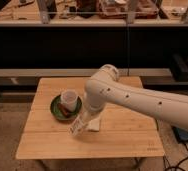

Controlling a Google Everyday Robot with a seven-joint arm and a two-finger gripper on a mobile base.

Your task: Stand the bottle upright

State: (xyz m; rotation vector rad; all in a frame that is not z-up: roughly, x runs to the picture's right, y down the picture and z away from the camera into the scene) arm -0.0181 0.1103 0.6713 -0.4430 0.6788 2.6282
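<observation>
Camera view: a light wooden table (47, 145) stands on a speckled floor in front of a dark shelving unit. The green plate (57, 111) serves as the landmark here; it sits on the left-centre part of the tabletop. A white cup (69, 98) stands upright on the plate, toward its far right side, and a small brownish item (63, 108) lies on the plate just in front of the cup.

The white arm (137, 100) comes in from the right edge and bends down over the table to the right of the plate. Its gripper (87, 120) hangs low over the tabletop, just to the right of the plate and nearer the camera than the cup. Whether its fingers are spread or pressed together cannot be told; the wrist hides them.

The bottle (78, 128) is just off the near right rim of the plate, right at the gripper, though whether it is held there cannot be told. It is tilted, its lower end pointing toward the front left of the table, with a printed label band across its pale body. Whether it rests on the wood or is lifted clear cannot be told.

A small white thing (94, 125) lies just to the right of the bottle, farther from the plate, partly covered by the gripper
</observation>
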